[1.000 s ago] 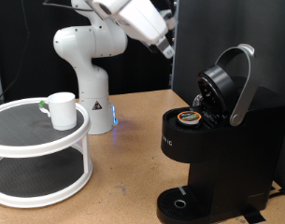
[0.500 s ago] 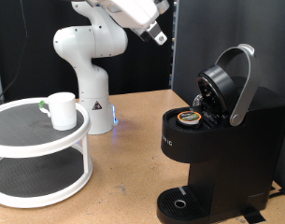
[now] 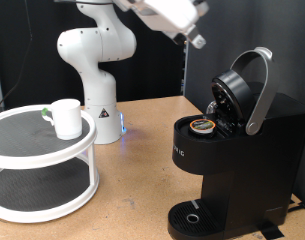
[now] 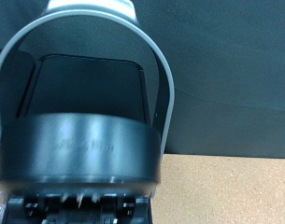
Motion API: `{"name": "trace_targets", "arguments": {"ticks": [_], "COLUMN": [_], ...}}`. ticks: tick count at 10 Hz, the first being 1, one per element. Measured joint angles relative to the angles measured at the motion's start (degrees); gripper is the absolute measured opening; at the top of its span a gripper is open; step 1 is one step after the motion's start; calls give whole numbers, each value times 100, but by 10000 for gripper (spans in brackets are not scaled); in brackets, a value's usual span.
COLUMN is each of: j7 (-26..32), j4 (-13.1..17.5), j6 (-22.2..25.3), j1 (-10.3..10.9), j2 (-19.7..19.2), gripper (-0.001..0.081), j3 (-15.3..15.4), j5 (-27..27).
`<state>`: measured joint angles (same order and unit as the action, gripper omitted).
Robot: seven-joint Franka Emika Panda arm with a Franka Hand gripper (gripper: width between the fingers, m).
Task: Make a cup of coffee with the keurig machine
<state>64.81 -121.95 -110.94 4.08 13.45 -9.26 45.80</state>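
The keurig machine (image 3: 237, 160) stands at the exterior view's right with its lid (image 3: 232, 95) raised and the silver-grey handle (image 3: 260, 88) arching up. A coffee pod (image 3: 202, 125) sits in the exposed chamber. My gripper (image 3: 195, 40) hangs high at the exterior view's top, above and slightly left of the raised lid, touching nothing. The wrist view looks straight at the keurig machine's lid (image 4: 81, 149) and its handle (image 4: 161, 75); no fingers show there. The cup (image 3: 65, 117), a white mug, rests on the upper tier of a round stand at the exterior view's left.
The white two-tier round stand (image 3: 42, 165) fills the exterior view's lower left. The arm's white base (image 3: 97, 90) stands behind it on the wooden table (image 3: 142, 180). A black backdrop closes off the rear.
The gripper has swung from the exterior view's upper middle toward the right, ending above the machine's raised lid. The cup, the pod and the lid have not moved.
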Motion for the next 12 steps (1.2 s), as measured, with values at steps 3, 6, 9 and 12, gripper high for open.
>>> {"name": "trace_targets", "arguments": {"ticks": [3,6,9,12], "j7": [-364,-560,-616,-680], "j4": [38,45,47,44], "j6": [-223,-561,-836,-1011], "j1": [147,257,325,342], "j2": [-159,-249,-267,-267], "gripper": [803,803,776,422], "j3": [480,858,1111,1278], "j5": [-192,-196,-137,-105]}}
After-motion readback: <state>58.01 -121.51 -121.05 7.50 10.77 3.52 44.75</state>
